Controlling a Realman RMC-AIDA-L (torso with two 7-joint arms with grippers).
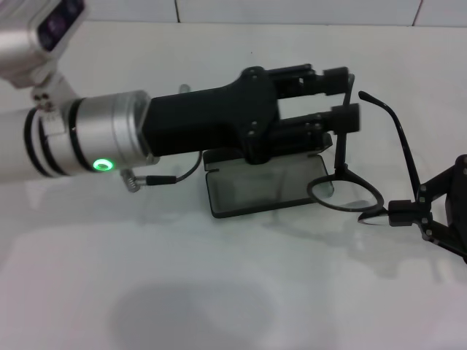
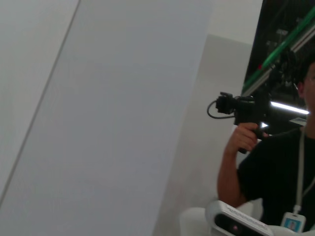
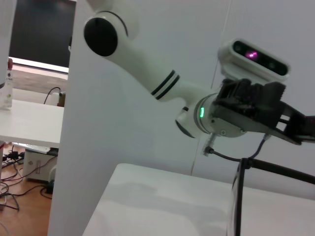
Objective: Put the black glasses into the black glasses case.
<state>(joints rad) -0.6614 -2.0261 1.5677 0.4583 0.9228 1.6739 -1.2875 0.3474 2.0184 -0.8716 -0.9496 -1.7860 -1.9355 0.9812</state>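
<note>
Between both sets of fingers, above the white desk (image 1: 219, 292), the thin black-framed glasses (image 1: 350, 193) hang: left fingers (image 1: 340, 95) are part open at one temple, right fingers (image 1: 403, 213) clamp the frame, apparently folding them over the open matte black case (image 1: 248, 193)

The left end effector (image 1: 349, 93) covers the far part of the black glasses case (image 1: 264, 189). The right end effector (image 1: 427, 216) is cut by the right edge. The black glasses (image 1: 349, 191) show only partly in the right wrist view.
</note>
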